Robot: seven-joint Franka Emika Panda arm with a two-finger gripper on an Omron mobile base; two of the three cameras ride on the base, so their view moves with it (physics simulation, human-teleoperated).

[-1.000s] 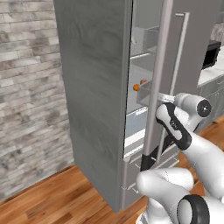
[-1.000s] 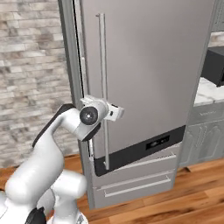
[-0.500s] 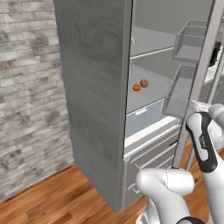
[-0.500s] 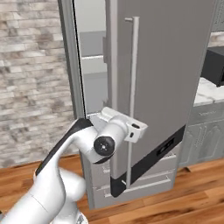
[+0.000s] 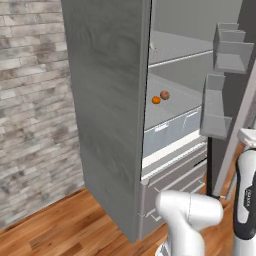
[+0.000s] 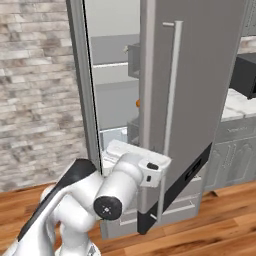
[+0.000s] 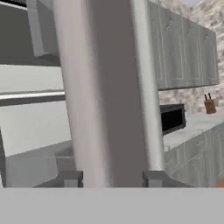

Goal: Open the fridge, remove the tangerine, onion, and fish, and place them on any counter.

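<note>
In the left base view a brick wall [image 5: 30, 110] stands at the far left, above a wooden floor [image 5: 65, 230]. Next comes the fridge [image 5: 107, 100], tall and light grey, its long axis upright and its door swung wide so the inside faces the camera. On a pale shelf [image 5: 172, 107] inside sit two small balls just beside each other: the tangerine [image 5: 156, 100], bright orange, on the left, and the onion [image 5: 164, 95], duller reddish-brown and slightly larger, on the right and a little further back. Whether they touch is hard to make out. Below the shelf lie a clear-fronted drawer and the grey lower drawers [image 5: 172, 182]. Further right, the door shelves [image 5: 216, 107] hang on the inner face of the open door, cut off by the picture's edge.

In the right base view the door's outer face [image 6: 200, 90] stands in front and hides most of the interior; a sliver of orange peeks out at its left edge. The silver bar handle [image 6: 170, 115] runs vertically, and a black band [image 6: 182, 182] slants across the door's lower part. The gripper [image 6: 155, 172] sits low at the door's edge beside the handle. At far right, a grey-cabinet surface [image 6: 235, 107] carries a black appliance.

In the hand view the door's edge and outer face fill the middle, upright, between the fingertips [image 7: 70, 178]; the jaws are wide open, with the handle off by the right finger.
</note>
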